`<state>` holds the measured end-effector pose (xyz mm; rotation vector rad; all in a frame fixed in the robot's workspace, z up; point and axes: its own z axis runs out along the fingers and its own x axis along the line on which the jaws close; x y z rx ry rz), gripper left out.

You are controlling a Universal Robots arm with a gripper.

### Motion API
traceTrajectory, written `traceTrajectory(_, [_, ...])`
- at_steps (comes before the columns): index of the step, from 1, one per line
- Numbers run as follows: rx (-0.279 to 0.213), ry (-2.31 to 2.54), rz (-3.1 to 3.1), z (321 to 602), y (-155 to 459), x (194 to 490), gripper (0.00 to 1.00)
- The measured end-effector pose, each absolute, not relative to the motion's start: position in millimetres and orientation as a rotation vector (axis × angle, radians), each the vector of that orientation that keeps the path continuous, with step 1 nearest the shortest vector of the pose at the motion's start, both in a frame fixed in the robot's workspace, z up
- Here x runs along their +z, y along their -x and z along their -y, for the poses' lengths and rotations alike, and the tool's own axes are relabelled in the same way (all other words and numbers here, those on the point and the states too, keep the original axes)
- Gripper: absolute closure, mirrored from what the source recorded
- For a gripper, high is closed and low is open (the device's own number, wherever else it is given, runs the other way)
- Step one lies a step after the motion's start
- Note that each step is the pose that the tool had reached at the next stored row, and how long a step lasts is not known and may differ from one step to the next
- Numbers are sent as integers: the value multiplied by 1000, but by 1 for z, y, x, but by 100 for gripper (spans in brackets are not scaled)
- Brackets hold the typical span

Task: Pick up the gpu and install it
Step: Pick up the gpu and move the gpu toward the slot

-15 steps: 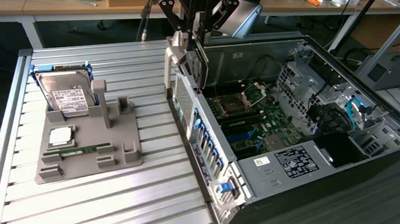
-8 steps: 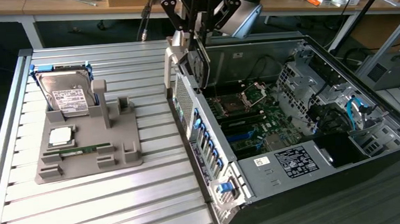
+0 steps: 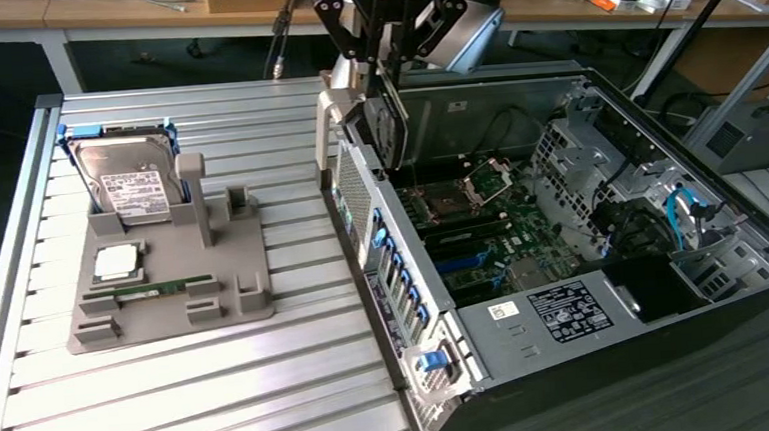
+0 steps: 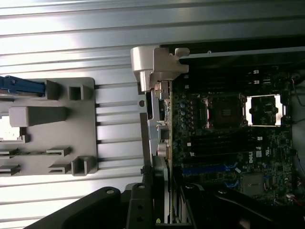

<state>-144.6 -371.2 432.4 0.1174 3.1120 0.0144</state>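
The gpu (image 3: 387,130) hangs on edge as a thin dark card, with my gripper (image 3: 386,75) shut on its upper part. It hovers over the rear wall of the open computer case (image 3: 402,275), at the corner nearest the back of the table. In the wrist view the gpu (image 4: 165,183) appears edge-on between my black fingers (image 4: 138,205), just above the case's rear wall and beside the motherboard (image 4: 224,138). Its lower edge stays clear of the blue slots (image 4: 209,168) on the board.
A grey holder (image 3: 162,289) on the slatted metal table carries a silver hard drive (image 3: 131,181), a processor chip (image 3: 118,260) and a green RAM stick (image 3: 161,286). A pale block (image 4: 152,64) sits on the case's corner. Cables and drive cages fill the case's far side.
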Motion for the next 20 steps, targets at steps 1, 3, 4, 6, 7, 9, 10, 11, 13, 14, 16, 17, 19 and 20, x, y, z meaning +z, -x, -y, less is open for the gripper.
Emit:
traceTrajectory(1, [14, -117, -3112, 371, 144, 432, 73])
traceTrajectory(3, [14, -117, -3112, 371, 143, 432, 73])
traceTrajectory(4, [14, -117, -3112, 371, 143, 432, 73])
traceTrajectory(6, [14, -117, -3112, 371, 142, 432, 73])
traceTrajectory(7, [14, -117, -3112, 371, 142, 432, 73])
traceTrajectory(9, [14, -117, -3112, 371, 141, 432, 73])
traceTrajectory(10, [14, -117, -3112, 371, 141, 432, 73])
traceTrajectory(11, [14, -117, -3112, 371, 141, 432, 73])
traceTrajectory(13, [14, -117, -3112, 372, 139, 432, 73])
traceTrajectory(14, [14, -117, -3112, 372, 139, 432, 73])
traceTrajectory(16, [14, -117, -3112, 372, 138, 432, 73])
traceTrajectory(17, [14, -117, -3112, 372, 137, 432, 73])
traceTrajectory(19, [14, -117, -3112, 372, 136, 432, 73])
traceTrajectory(20, [14, -117, -3112, 372, 135, 431, 73])
